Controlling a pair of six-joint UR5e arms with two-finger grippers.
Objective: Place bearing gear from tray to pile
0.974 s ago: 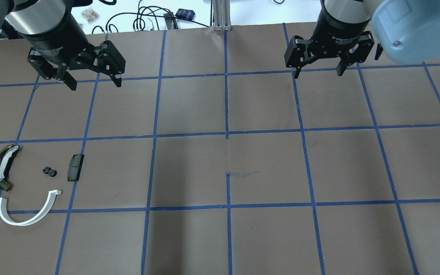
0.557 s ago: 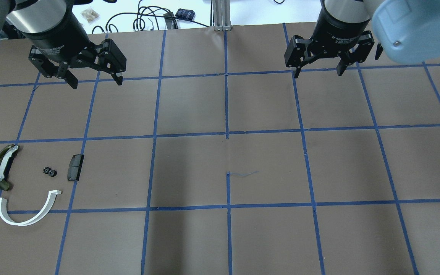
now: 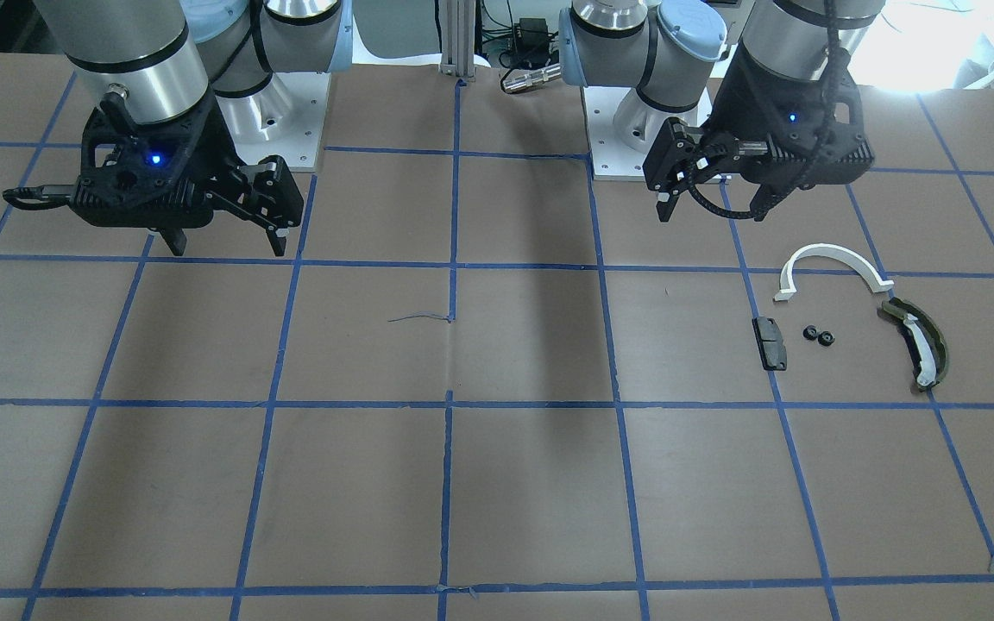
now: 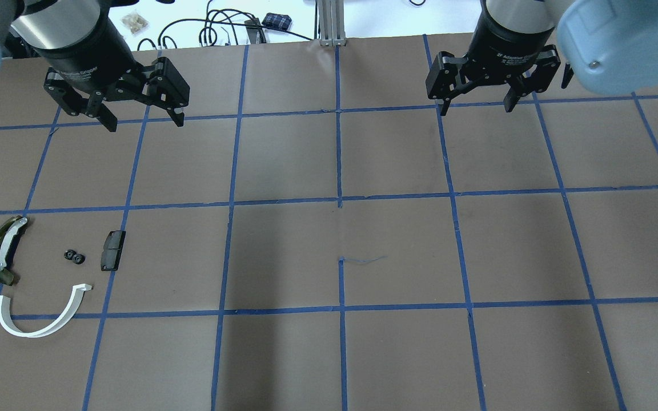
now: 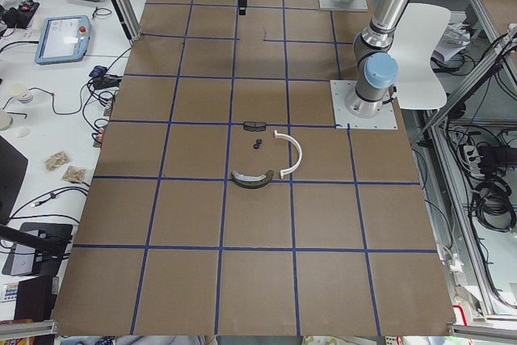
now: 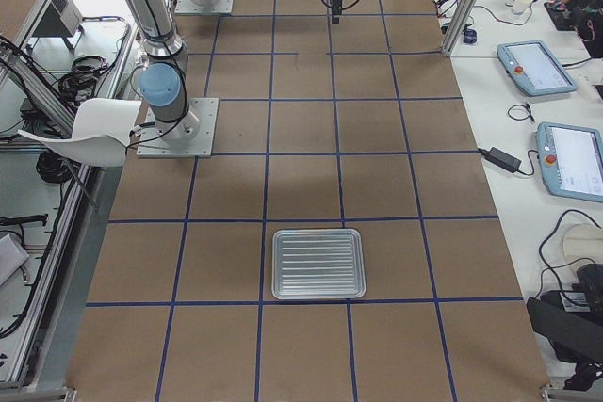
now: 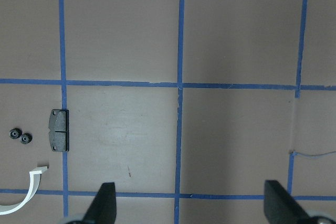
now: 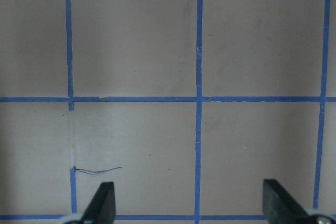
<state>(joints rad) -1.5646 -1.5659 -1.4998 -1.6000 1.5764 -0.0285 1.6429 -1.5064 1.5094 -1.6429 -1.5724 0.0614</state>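
L gripper (image 4: 144,123), R gripper (image 4: 476,108): jaws apart, empty; bearing gears (image 4: 74,257) well left of L jaws, tray (image 6: 317,264) looks bare. Prob. done; you just park.

Looks down on brown tabletop (image 7: 236,35) w/ blue tape grid (image 7: 181,85). Black block (image 7: 59,130) on a tape line; 2 small gears (image 7: 24,139) just beside it, white arc (image 7: 23,202) end near. L gripper (image 7: 191,208) jaws wide apart.

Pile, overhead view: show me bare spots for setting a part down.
Bare: inside the curve of the white half-ring, and the table right of the black block. Crowded: between the green curved piece and the block, where two gears lie.
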